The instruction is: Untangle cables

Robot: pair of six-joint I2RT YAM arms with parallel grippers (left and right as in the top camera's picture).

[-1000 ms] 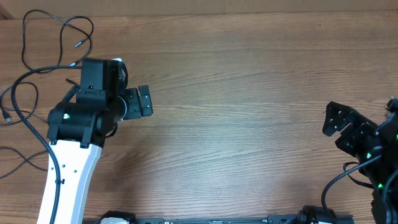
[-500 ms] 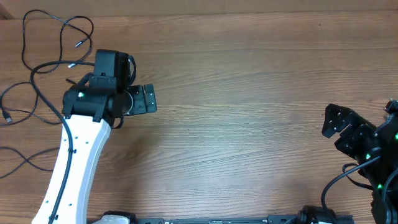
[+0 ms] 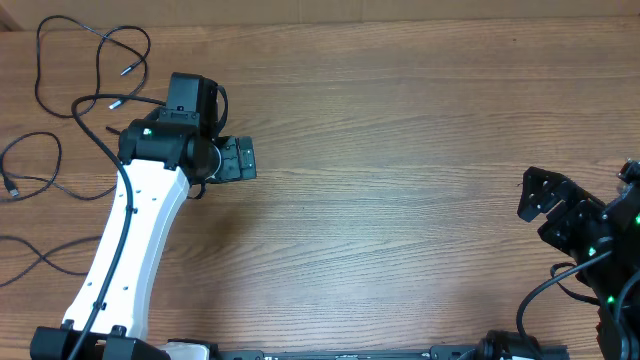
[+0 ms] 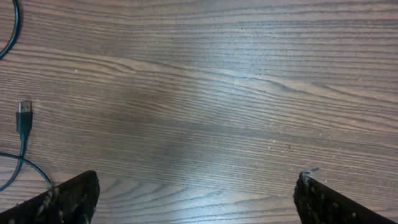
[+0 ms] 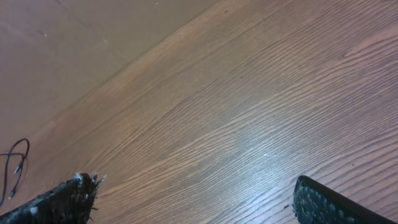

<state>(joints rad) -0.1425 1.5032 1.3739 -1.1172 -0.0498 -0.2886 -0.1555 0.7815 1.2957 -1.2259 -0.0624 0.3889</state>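
The cables lie as separate loose black strands at the table's far left in the overhead view. One loops at the top left with a silver plug tip (image 3: pixel 124 70). Another loops lower, ending in a plug (image 3: pixel 12 187). A third strand (image 3: pixel 33 262) runs off the left edge. My left gripper (image 3: pixel 238 159) is open and empty, right of the cables and over bare wood. The left wrist view shows a USB plug (image 4: pixel 23 116) left of the open fingers (image 4: pixel 196 199). My right gripper (image 3: pixel 545 200) is open and empty at the far right; its wrist view (image 5: pixel 199 199) shows a thin cable (image 5: pixel 15 165) far off.
The wooden table (image 3: pixel 400 150) ends at a back edge at the top of the overhead view. The left arm's white link (image 3: pixel 120 260) crosses the table's left part, with its own thicker black cable along it. The right arm's base cables (image 3: pixel 560 290) sit at the lower right.
The left arm has swung right a little and lowered, carrying its open gripper further from the cable loops. The right arm has not moved.
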